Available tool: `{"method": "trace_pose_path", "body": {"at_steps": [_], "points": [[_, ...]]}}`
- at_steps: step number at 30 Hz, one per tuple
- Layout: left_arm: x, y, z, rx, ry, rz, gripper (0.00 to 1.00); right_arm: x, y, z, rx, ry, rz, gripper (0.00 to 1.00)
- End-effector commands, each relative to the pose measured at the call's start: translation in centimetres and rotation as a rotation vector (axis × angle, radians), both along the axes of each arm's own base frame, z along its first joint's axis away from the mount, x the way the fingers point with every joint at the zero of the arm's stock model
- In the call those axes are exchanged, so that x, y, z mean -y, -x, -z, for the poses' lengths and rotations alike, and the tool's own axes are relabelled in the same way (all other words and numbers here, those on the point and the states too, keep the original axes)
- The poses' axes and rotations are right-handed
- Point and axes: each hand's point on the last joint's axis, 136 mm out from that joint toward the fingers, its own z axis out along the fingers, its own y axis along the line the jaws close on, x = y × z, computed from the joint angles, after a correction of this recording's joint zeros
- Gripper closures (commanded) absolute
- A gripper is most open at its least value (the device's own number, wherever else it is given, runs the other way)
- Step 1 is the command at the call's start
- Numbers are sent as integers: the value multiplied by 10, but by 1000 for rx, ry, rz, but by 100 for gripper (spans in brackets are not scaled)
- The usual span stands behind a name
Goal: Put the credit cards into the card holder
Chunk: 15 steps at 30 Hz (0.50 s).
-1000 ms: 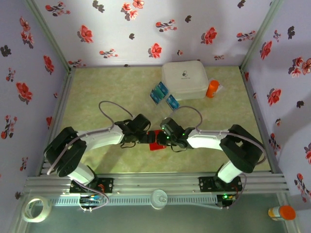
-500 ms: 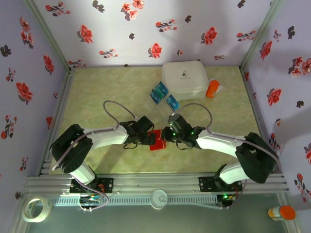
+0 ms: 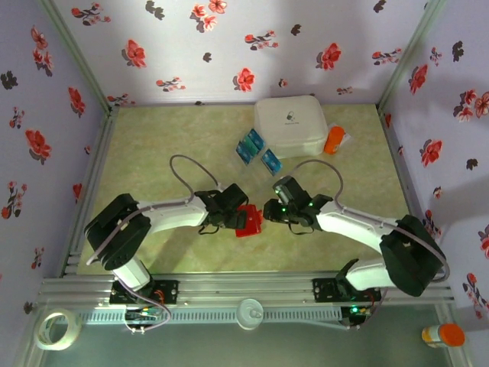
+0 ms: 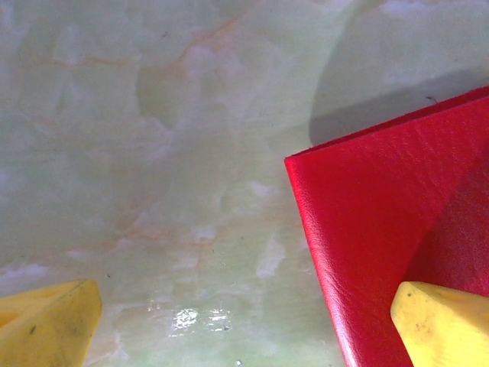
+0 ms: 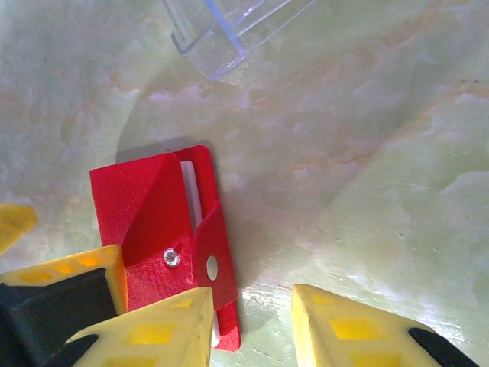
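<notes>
The card holder (image 3: 250, 222), a small red wallet, lies folded on the table between both grippers. In the right wrist view the card holder (image 5: 157, 222) shows a metal snap, a flap with a hole and a pale inner edge. My left gripper (image 3: 238, 215) stands wide open over the card holder's (image 4: 374, 229) left part, one yellow fingertip (image 4: 443, 325) on the red cover. My right gripper (image 5: 252, 329) is open just right of the wallet, bare table between its fingers. The credit cards (image 3: 250, 145), blue and teal, lie farther back, one (image 3: 270, 161) nearer.
A big white rounded case (image 3: 290, 126) sits at the back, an orange bottle (image 3: 334, 140) on its right. A clear plastic piece (image 5: 229, 30) lies beyond the wallet. Open green table spreads to the left and right of the arms.
My right gripper has drawn back to the right, off the wallet. My left gripper has stayed over the wallet, which still lies where it was.
</notes>
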Motion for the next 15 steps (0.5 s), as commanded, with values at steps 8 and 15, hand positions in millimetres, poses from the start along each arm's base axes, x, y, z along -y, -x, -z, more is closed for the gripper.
{"method": "trace_pose_path", "body": {"at_steps": [8,15], "points": [[-9,13,21,-46,-95,51,0,-16,-5,-9,-13,7,-92,67],[-7,13,22,-47,-92,54,0,-22,-10,-1,-36,36,-121,68]]}}
